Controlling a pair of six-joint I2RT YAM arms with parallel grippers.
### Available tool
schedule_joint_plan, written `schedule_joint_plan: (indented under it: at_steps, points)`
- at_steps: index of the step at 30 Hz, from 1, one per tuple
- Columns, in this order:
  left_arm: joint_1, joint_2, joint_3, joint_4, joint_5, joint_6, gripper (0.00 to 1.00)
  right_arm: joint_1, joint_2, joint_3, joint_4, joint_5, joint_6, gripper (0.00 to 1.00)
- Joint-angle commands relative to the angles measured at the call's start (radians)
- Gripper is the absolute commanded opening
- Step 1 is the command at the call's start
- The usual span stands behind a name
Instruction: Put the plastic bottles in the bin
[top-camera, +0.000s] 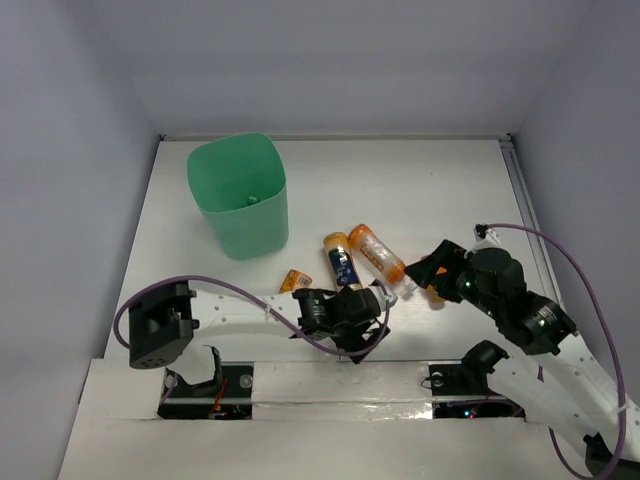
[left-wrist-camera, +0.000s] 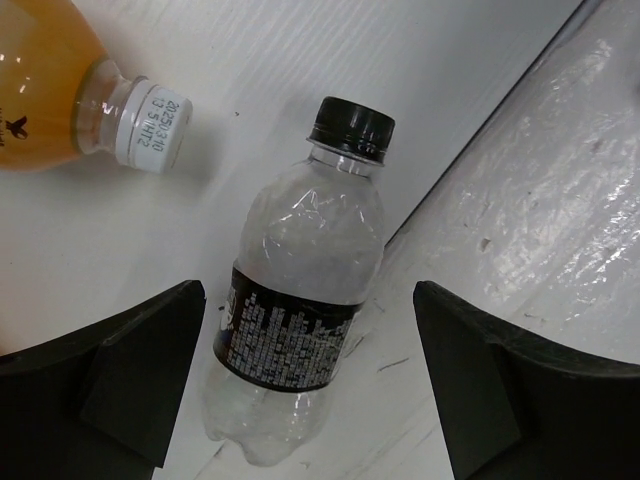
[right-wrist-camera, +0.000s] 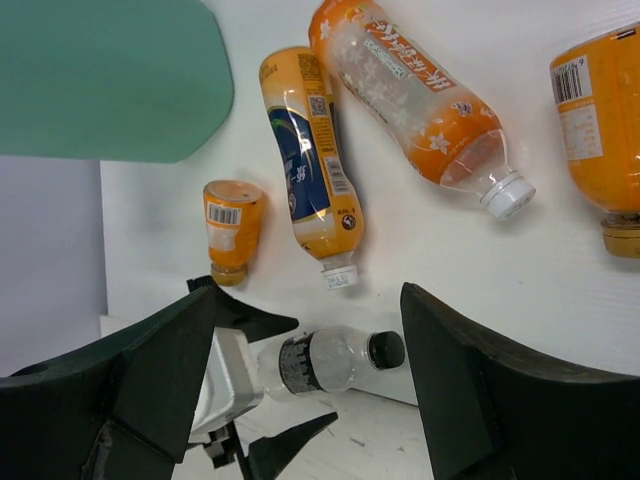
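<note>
While it stands wide open, the left end effector (left-wrist-camera: 310, 380) straddles the black-capped bottle (left-wrist-camera: 305, 270), gripping nothing.

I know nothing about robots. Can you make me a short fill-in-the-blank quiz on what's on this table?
1. The clear bottle between the left arm's fingers has a ____ cap.
2. The bin is ____ in colour.
3. The left arm's fingers are ____, not closed on the clear bottle.
Missing words: black; green; open.

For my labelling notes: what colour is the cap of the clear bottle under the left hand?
The cap is black, seen best in the left wrist view.
</note>
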Motion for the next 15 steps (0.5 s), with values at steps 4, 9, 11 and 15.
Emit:
schedule_joint_plan:
  at_steps: [4, 9, 11, 15]
  points:
    - [0.001, 0.083, -0.013, 0.015, -0.019, 0.018, 0.78, 0.006, 0.000, 0.001, 0.024, -0.070, -0.032, 0.80]
    - [-0.017, 0.116, -0.007, 0.020, -0.012, 0.008, 0.61, 0.006, 0.022, -0.011, 0.024, -0.118, -0.061, 0.79]
    - [-0.037, 0.090, 0.008, 0.005, -0.015, -0.011, 0.53, 0.006, 0.042, 0.000, 0.015, -0.124, -0.092, 0.65]
    - [-0.037, -0.022, 0.076, -0.083, -0.019, -0.051, 0.46, 0.006, 0.107, 0.041, 0.020, -0.179, -0.170, 0.26]
